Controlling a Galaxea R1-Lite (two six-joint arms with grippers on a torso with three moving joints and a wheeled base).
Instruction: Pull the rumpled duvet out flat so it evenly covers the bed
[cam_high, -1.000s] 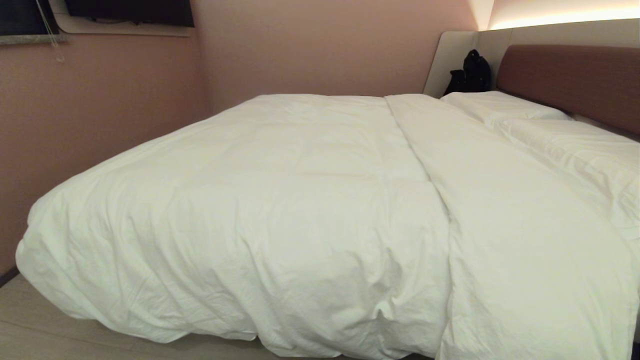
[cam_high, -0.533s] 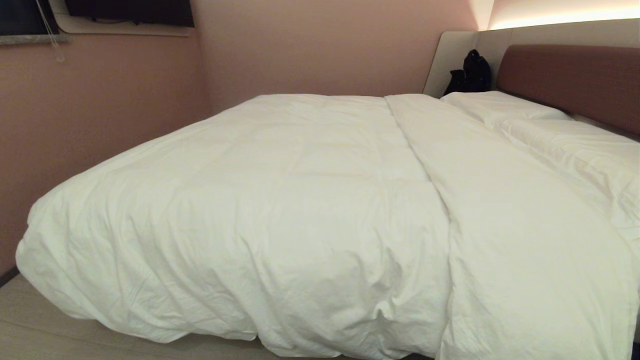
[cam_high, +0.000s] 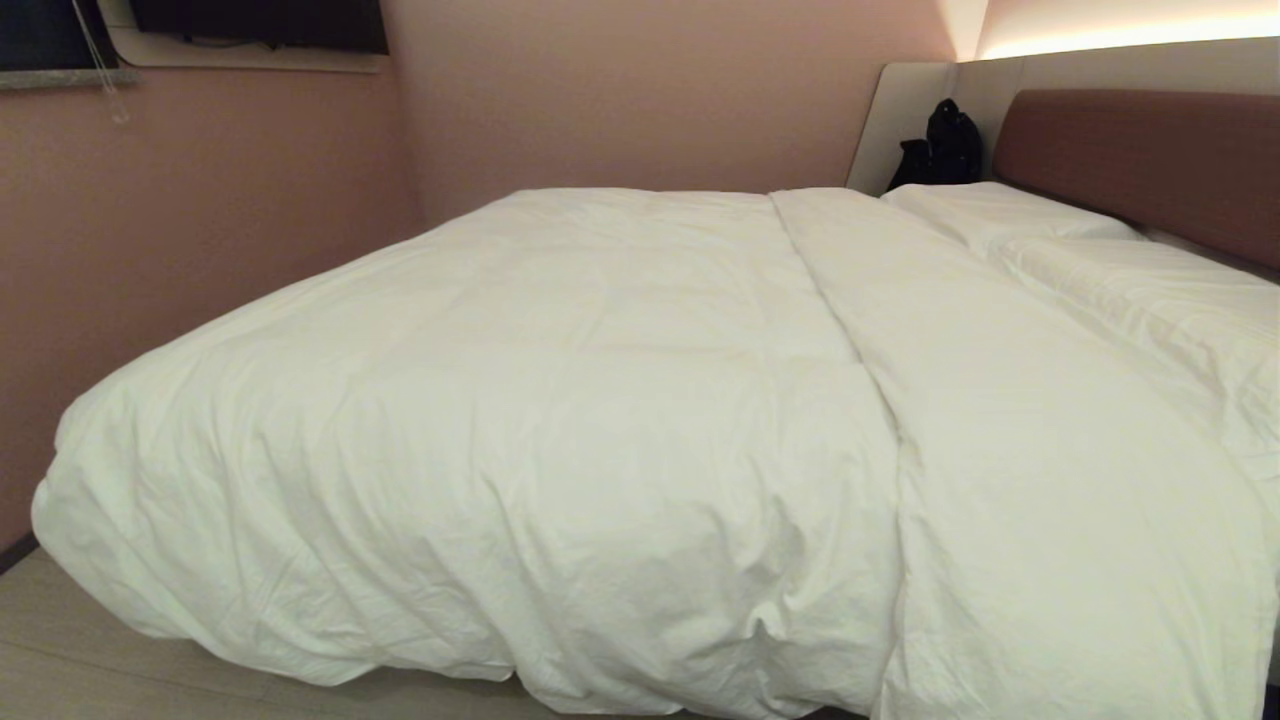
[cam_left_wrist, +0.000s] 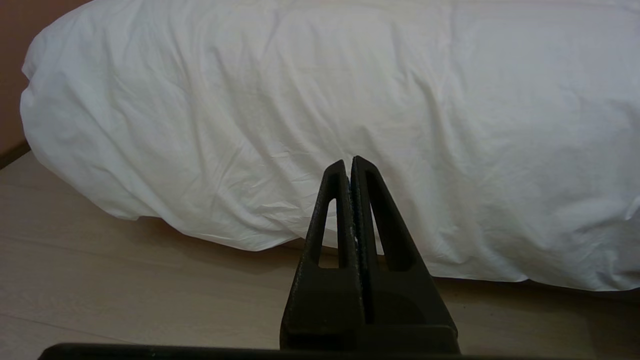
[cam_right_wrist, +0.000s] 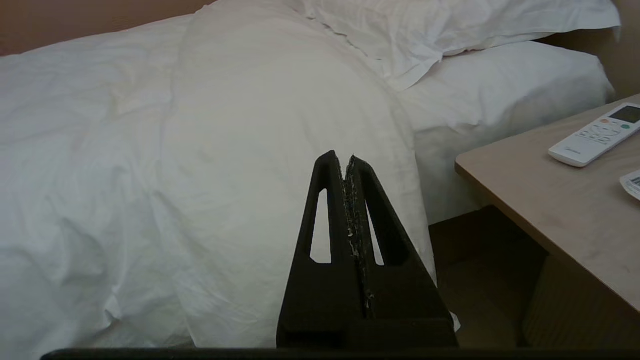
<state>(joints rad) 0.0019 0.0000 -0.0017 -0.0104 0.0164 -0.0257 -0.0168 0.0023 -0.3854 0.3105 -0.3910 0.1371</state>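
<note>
**Both grippers empty & closed, duvet not yet gripped**

Left gripper (cam_left_wrist: 351, 165): fingers pressed together, nothing btwn them. It sits low beside the bed, pointing at the duvet (cam_left_wrist: 320, 100), whose bulging side edge hangs straight ahead of the tips and sags toward the wood floor (cam_left_wrist: 125, 280). No contact, not even with the cloth.

Right gripper (cam_right_wrist: 345, 160): also pinched closed, holding nothing. Ahead of its tips lies the folded-back strip of duvet, doubled over toward the head end; beyond that a pillow (cam_right_wrist: 450, 25) w/ mattress sheet (cam_right_wrist: 500, 75) showing under it. Off to one side of the fingers, a bedside table (cam_right_wrist: 550, 210) w/ a remote (cam_right_wrist: 595, 135) on it.

Head cam: neither arm in view. Duvet covers most of the bed (cam_high: 1150, 160), but one strip lies doubled near the pillows, prob why that end looks uneven.

Judgement: start of task. Fingers need to open before any grab; right arm looks best placed for the folded strip. Table close by, so risk of a knock.
</note>
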